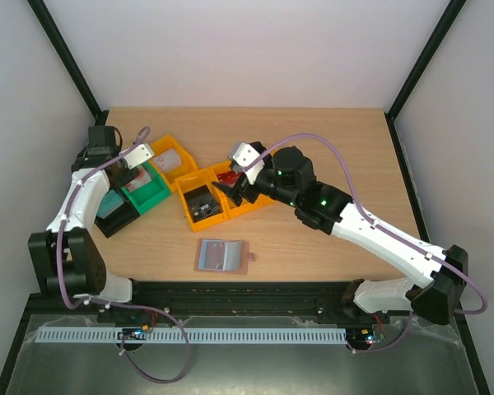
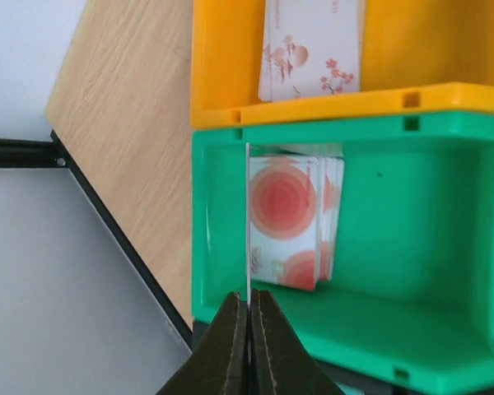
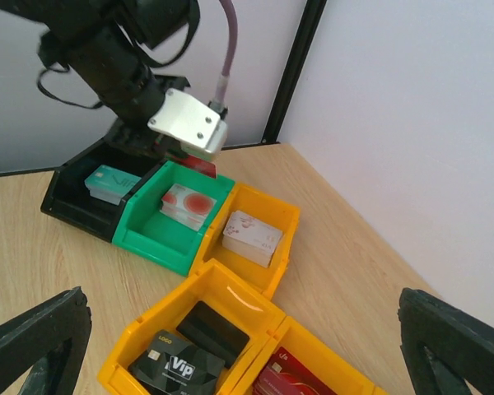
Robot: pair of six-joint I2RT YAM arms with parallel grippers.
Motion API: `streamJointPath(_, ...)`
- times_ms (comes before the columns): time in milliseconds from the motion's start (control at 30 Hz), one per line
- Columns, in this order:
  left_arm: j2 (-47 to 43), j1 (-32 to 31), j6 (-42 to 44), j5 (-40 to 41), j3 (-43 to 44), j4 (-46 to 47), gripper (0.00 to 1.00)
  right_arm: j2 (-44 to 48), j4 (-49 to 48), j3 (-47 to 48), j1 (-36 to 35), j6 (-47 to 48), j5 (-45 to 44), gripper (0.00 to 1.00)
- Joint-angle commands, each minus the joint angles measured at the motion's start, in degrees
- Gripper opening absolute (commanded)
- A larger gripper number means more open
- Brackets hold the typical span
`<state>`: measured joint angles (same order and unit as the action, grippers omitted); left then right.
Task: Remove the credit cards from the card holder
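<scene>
Bench stock, listed left to right as I am reading it from the remote station.

1. Black plastic bin (image 3: pixel 66 202): it is holding a small stack of teal cards (image 3: pixel 107 183); I cannot count the stack.
2. Green plastic bin (image 3: pixel 148 243): it is holding a stack of white cards printed with red circles (image 2: pixel 292 222), number not readable. The left gripper (image 2: pixel 249 309) is hanging over this bin, clenched on a thin plastic card (image 2: pixel 248 214) that I am seeing edge-on, standing upright just beside the stack.
3. Orange-yellow plastic bin (image 2: pixel 222 82), touching the green one: it is holding white cards with a pink blossom print (image 2: pixel 309 49).
4. Second orange-yellow bin (image 3: pixel 230 292): it is showing two black cards (image 3: pixel 177 362), the nearer one lettered "Vip".
5. Tan-brown folding card holder (image 1: pixel 222 256): it is lying opened flat on the wooden table (image 1: pixel 329 156), light blue lining up, near the front edge and apart from every bin and both grippers.
6. Third orange-yellow bin (image 3: pixel 321 350): it is holding red cards (image 3: pixel 284 380), which are partly cut off by the frame edge. The right gripper (image 1: pixel 233 188) is hovering above bins four and six, its fingers spread wide and carrying nothing.

Tally: I am counting five bins (one black, one green, three orange-yellow), one card holder, and one card in a grip.
</scene>
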<state>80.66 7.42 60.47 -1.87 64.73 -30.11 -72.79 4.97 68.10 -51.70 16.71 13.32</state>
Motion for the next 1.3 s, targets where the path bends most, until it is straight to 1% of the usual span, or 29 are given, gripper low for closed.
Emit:
streamJointPath(0, 4.70, 0.14, -0.24, 1.27, 1.45, 8.80, 0.02, 2.30, -2.80, -0.77, 0.25, 0.51, -1.27, 0.99)
streamJointPath(100, 8.04, 0.44, -0.60, 2.63, 1.24, 11.34, 0.02, 2.18, -2.85, -0.86, 0.33, 0.85, -0.72, 0.99)
streamJointPath(167, 9.05, 0.87, -0.50, 1.83, -0.18, 12.40, 0.02, 1.92, -2.77, -0.80, 0.33, 1.16, -0.49, 0.99)
streamJointPath(300, 9.78, 1.55, -0.41, 0.84, -3.16, 15.14, 0.02, 2.00, -2.57, -0.57, 0.36, 1.63, -0.93, 0.99)
streamJointPath(467, 11.53, 2.76, -0.26, 0.29, -4.39, 16.81, 0.02, 2.86, -2.13, -0.62, 0.37, 2.48, -0.23, 0.99)
streamJointPath(867, 12.86, 2.95, 0.90, 1.02, -9.69, 22.87, 0.02, 2.81, -1.84, -0.77, 0.52, 2.54, -1.19, 0.99)
streamJointPath(1000, 13.99, 2.95, 0.73, 2.03, -10.15, 25.28, 0.02, 2.96, -1.68, -0.84, 0.53, 2.71, -0.94, 0.99)
streamJointPath(1267, 15.29, 2.93, -0.03, 2.37, -10.24, 26.15, 0.02, 3.10, -1.60, -1.12, 0.63, 3.11, -0.32, 0.99)
